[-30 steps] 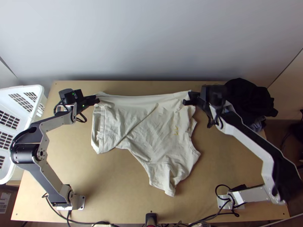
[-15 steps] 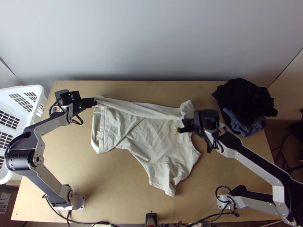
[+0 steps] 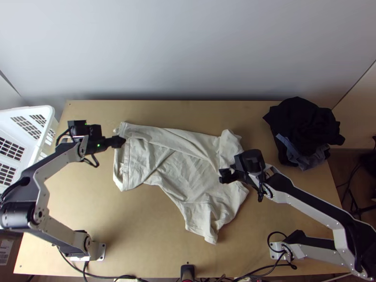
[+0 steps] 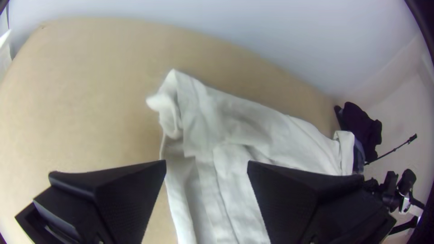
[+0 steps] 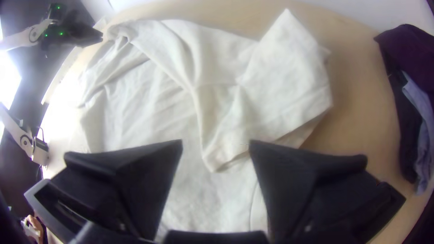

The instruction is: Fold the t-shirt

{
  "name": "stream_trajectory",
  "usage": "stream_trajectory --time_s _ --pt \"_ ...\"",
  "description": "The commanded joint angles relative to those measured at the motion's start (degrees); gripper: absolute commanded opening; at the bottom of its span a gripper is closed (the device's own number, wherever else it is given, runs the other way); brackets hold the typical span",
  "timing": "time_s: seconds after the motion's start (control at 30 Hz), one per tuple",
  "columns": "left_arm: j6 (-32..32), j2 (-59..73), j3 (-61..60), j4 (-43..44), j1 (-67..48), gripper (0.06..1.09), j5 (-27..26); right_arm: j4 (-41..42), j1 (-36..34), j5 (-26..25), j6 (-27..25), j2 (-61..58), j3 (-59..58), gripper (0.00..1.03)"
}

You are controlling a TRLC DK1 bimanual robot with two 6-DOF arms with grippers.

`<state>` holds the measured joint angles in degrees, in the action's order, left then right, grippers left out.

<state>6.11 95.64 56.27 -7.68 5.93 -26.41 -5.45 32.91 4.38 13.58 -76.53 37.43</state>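
T-shirt (image 3: 188, 188): cream, lying mid-table, partly folded; far strip turned over toward the near side, wrinkles across the body.
Right-hand flap (image 5: 289, 77): doubled over at the far right part of the shirt, its pointed tip in line with the gap of the right gripper.
Near end: narrows to a crumpled point (image 3: 209, 228) toward the table's near edge.
Left gripper (image 3: 120, 142): released, fingers (image 4: 131, 190) wide apart, nothing grasped; at the shirt's left edge, near its far left corner (image 4: 174, 86).
Right gripper (image 3: 226, 176): released, fingers (image 5: 149, 176) spread, no cloth pinched; over the shirt's right part, just on the near side of the flap.
Table (image 3: 141, 244): light wood, shirt on it between the two arms.
Dark clothes (image 3: 301, 120): bunched pile, far right corner, blue-grey cloth (image 3: 308, 160) at its near side.
Basket (image 3: 40, 111): white, slotted, at the left edge.
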Motion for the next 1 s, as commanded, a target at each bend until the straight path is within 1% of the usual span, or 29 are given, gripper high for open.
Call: stream_trajectory --time_s 0.0,0.07,0.1,0.2,0.3,0.4,0.5,0.57,0.7,0.8,0.87,0.97 --pt "-0.2 -12.5 -5.3 -9.1 3.3 1.03 -5.3 -5.3 -0.1 5.0 0.3 10.1 -1.3 0.99" --pt "-1.7 -17.2 -7.1 -11.8 4.8 1.03 -6.9 -8.1 0.8 5.3 1.8 16.5 -0.8 0.99" --pt "-3.2 -19.3 -7.6 -14.6 5.4 1.03 -7.2 -10.7 0.9 6.6 2.5 17.9 0.5 0.99" --pt "-8.7 -24.9 -9.4 -23.0 5.8 1.03 -7.5 -19.7 0.9 8.5 3.5 17.8 5.2 0.99" --pt "-13.3 -30.7 -11.3 -29.9 5.8 1.03 -8.2 -23.8 0.1 10.7 5.7 18.8 7.0 0.99" --pt "-15.3 -35.3 -12.1 -35.5 4.3 1.03 -8.9 -26.6 0.1 12.8 5.8 20.9 6.2 0.99" --pt "-15.3 -36.7 -13.2 -37.8 1.7 1.03 -8.9 -29.6 0.6 15.1 5.8 22.2 5.9 0.99" --pt "-13.6 -36.2 -15.1 -36.4 1.1 1.03 -8.9 -31.6 1.8 16.2 5.8 23.1 5.5 0.99" --pt "-7.0 -33.8 -18.6 -30.8 -0.7 1.03 -8.8 -34.8 4.5 18.4 5.8 23.7 5.4 0.99" --pt "-5.2 -33.0 -21.1 -28.6 -3.6 1.03 -8.1 -36.0 6.0 20.5 5.8 23.7 5.0 0.99" --pt "-4.6 -33.1 -22.9 -26.7 -5.0 1.03 -6.5 -36.0 6.9 20.7 5.7 23.6 4.6 0.98" --pt "-0.9 -32.2 -24.9 -21.5 -5.5 1.02 -4.9 -36.0 7.4 21.1 5.7 23.5 4.2 0.97"
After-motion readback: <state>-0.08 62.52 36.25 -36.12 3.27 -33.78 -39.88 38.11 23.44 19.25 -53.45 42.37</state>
